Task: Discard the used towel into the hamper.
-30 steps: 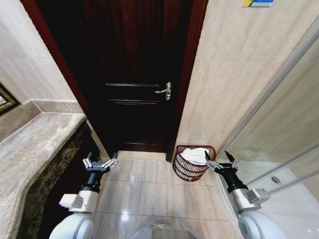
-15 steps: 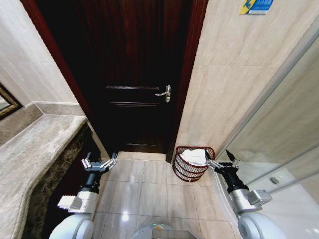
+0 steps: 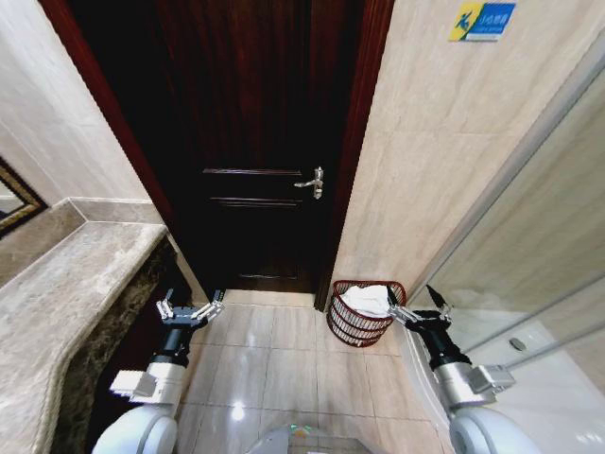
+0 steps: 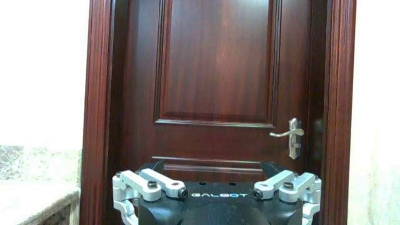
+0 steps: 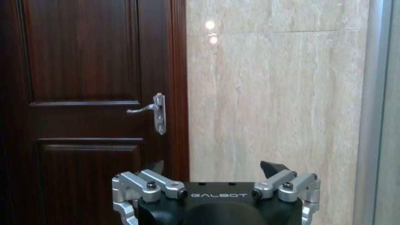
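- Since the towel [image 3: 366, 299] already lies white and bunched inside the hamper [image 3: 361, 313], the drop looks done, and what remains, in my judgement, is to keep both arms clear of the basket.
- The hamper stands on the tiled floor [image 3: 284, 364] against the beige wall [image 3: 425, 170], just right of the dark door [image 3: 260, 142] and its frame.
- The right hand [image 3: 417, 303] hovers just beside the hamper's right rim, at about rim height, with its 2 dark fingers spread wide and nothing between them.
- The left hand [image 3: 189, 307] hangs low in front of the door, well apart from the hamper, also spread wide and empty; it looks idle.
- To finish well, I would move the right hand up and away from the rim rather than sideways, so a fingertip cannot catch the wire weave and tip the light basket.
- Part of the towel rises to about rim level, so a low sweep over the rim could snag it and drag it back out.
- The stone bench [image 3: 66, 303] at the left carries nothing I can see.
- Hard to make out: how deep the towel sits, and whether any of it hangs over the far rim.
- Whether the right hand touches the rim or only overlaps it from the head view, I cannot tell.
- Both wrist views look past the fingers at the door and its handle [image 5: 154, 111].
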Tool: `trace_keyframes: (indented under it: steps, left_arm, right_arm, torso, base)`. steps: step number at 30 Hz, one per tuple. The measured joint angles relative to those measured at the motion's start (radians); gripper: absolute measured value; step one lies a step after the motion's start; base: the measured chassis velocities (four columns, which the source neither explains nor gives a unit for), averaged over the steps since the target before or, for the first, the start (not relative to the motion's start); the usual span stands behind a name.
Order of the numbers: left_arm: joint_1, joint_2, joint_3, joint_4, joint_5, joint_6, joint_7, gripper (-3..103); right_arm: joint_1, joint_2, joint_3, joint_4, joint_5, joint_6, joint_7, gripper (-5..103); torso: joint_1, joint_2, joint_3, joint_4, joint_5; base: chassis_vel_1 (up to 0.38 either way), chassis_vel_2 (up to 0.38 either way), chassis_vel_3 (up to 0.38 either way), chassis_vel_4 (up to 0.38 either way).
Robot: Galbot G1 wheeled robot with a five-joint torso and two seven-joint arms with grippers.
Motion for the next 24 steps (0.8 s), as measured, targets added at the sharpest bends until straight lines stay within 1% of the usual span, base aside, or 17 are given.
trace_keyframes:
  steps: [2, 3, 6, 10, 21, 24]
  left_arm:
    - [-0.003, 0.001, 0.001, 0.004, -0.001, 0.0, -0.002, 100]
    - [-0.003, 0.001, 0.001, 0.004, -0.001, 0.0, -0.002, 100]
    - [-0.006, 0.002, 0.009, 0.011, 0.002, -0.022, -0.018, 100]
    - [-0.005, 0.001, 0.015, 0.01, 0.005, -0.022, -0.033, 100]
    - [-0.014, -0.009, 0.017, 0.015, 0.014, -0.025, -0.036, 100]
    - [-0.013, -0.016, 0.017, 0.019, 0.015, -0.03, -0.042, 100]
  right_arm:
    - [0.0, 0.003, -0.004, 0.0, -0.004, 0.0, 0.0, 100]
    - [0.0, 0.003, -0.004, 0.0, -0.004, 0.0, 0.0, 100]
    - [-0.003, 0.005, -0.003, 0.0, -0.005, 0.001, 0.0, 100]
    - [-0.013, 0.005, 0.005, 0.0, -0.004, 0.003, -0.012, 100]
    - [-0.017, -0.004, 0.008, 0.002, -0.001, 0.001, -0.024, 100]
    - [-0.016, -0.009, 0.009, -0.001, 0.001, 0.001, -0.025, 100]
  torso:
    - [0.007, 0.015, 0.008, 0.0, 0.0]
    - [0.007, 0.015, 0.008, 0.0, 0.0]
    - [0.016, 0.037, 0.021, 0.0, 0.0]
    - [0.021, 0.047, 0.027, 0.0, 0.0001]
    - [0.021, 0.047, 0.027, 0.0, 0.0]
    - [0.019, 0.045, 0.025, 0.0, 0.0002]
  base:
    - [0.0, 0.0, 0.0, 0.0]
    - [0.0, 0.0, 0.0, 0.0]
    - [0.0, 0.0, 0.0, 0.0]
    - [0.0, 0.0, 0.0, 0.0]
    - [0.0, 0.0, 0.0, 0.0]
    - [0.08, -0.097, -0.078, 0.102]
